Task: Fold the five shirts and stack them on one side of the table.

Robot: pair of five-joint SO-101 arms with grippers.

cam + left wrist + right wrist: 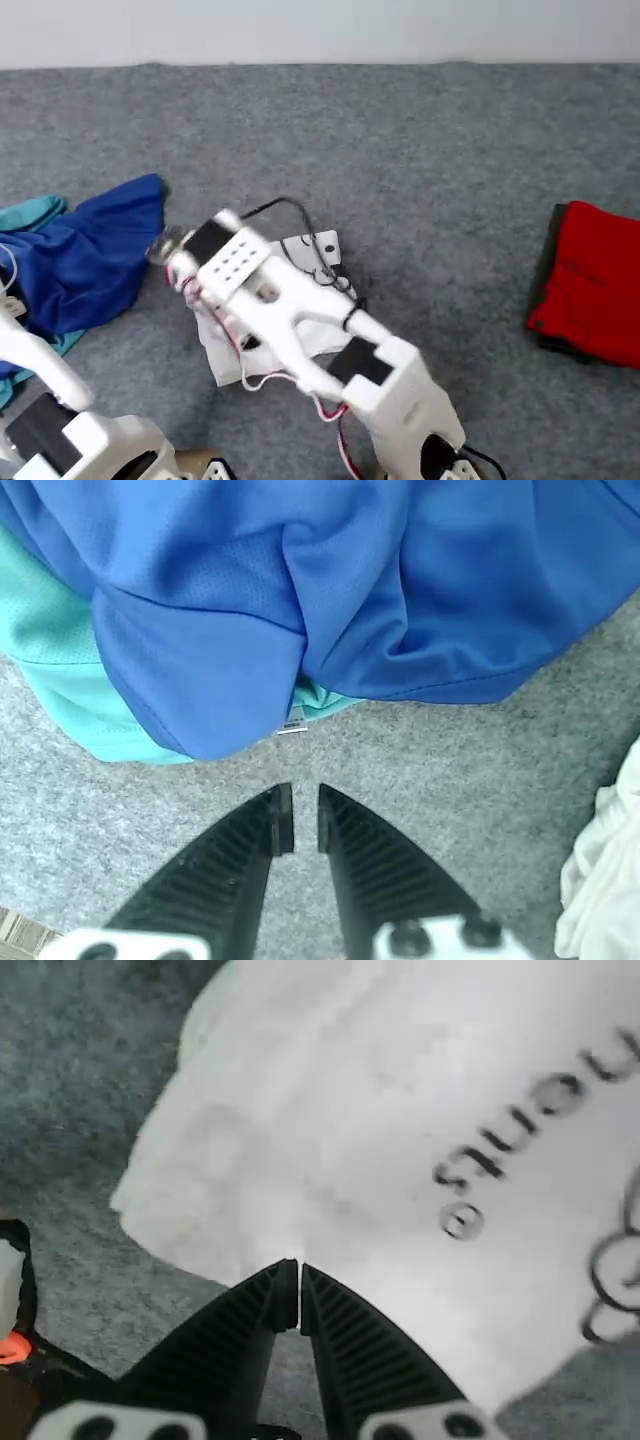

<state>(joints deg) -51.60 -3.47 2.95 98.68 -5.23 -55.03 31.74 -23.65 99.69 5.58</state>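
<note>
**Both Grippers Closed, One at the White Shirt's Edge**

On the right gripper (293, 1282) the fingers stood pressed together, with their tips right at the edge of the white shirt (330, 1130). Whether any cloth was pinched between them could not be told. Dark printed lettering ran across that shirt, which lay mostly flat on the grey table (420, 150), near the front and under the right arm.

On the left gripper (300, 822) the fingers were all but closed, with a thin slit between them and nothing held. They were over bare table, just short of the blue shirt (420, 580). A small white label (292, 727), its print too small to read, stuck out at the blue hem, where a teal shirt (50, 650) showed underneath.

From above, the blue and teal shirts lay heaped at the table's left edge, near the white one. A red shirt (595, 280) lay folded at the right edge, well apart from the others.
</note>
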